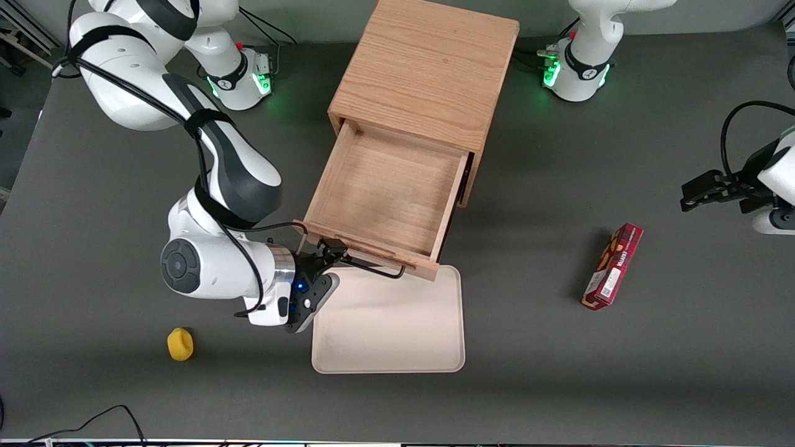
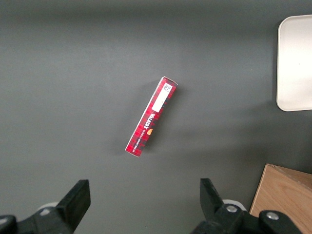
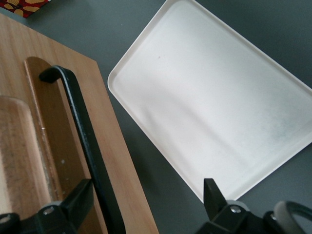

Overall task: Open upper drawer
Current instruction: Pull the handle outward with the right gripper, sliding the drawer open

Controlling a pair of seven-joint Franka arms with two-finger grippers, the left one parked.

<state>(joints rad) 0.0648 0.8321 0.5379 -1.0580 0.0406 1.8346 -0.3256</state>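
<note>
Dark grey tabletop (image 1: 621, 385) shows in every view I have. My gripper (image 1: 328, 253) sits at the drawer's front, at the end of the handle (image 3: 85, 141) nearer the working arm. Its fingers (image 3: 78, 202) are spread wide: one lies against the black wire, the other hangs well clear over the tray (image 3: 214, 105), so they clamp nothing. From the wrist I see the fingertips.

Outward, the upper drawer (image 1: 385, 192) is pulled far out of the cabinet (image 1: 428, 68), its light oak tray interior bare. Its front edge overhangs the cream tray's rim. I cannot see the lower drawer. Nearer the front camera lies a small yellow thing (image 1: 180, 344); a red box (image 1: 613, 267) lies toward the parked arm's end.
</note>
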